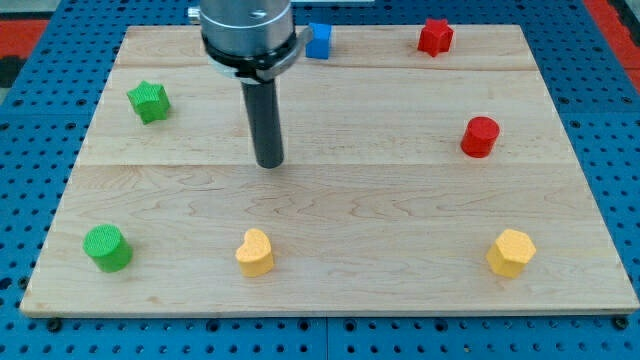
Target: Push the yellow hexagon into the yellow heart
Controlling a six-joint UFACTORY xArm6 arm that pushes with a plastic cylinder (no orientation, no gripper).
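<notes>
A: Fingers are not fitted on this arm, so nothing can be said to be grasped or released; only a straight dark rod is carried, and my tip (269, 163) is set down on the pale wooden counter (330, 290), left of centre and apart from every block.

B: What is laid out, taken from the view's left?

A: A green star-shaped block (149, 101) is seen at the upper left and a green round block (107, 247) at the lower left. The yellow heart-shaped block (255, 251) is found near the bottom edge, just below and slightly left of my tip. A blue block (319, 41), its shape partly hidden by the arm's housing, is seen at the top, then a red star-shaped block (435, 36) and a red round block (480, 136). The yellow hexagonal block (511, 252) is placed at the lower right, well apart from the heart.

B: How should the step be done well?

A: The hexagon is probably best approached from its right side, so my tip would have to be carried round it first without it being clipped. A straight leftward push along the bottom edge is then called for, kept centred on the block so that it is not spun off line or driven off the counter.
</notes>
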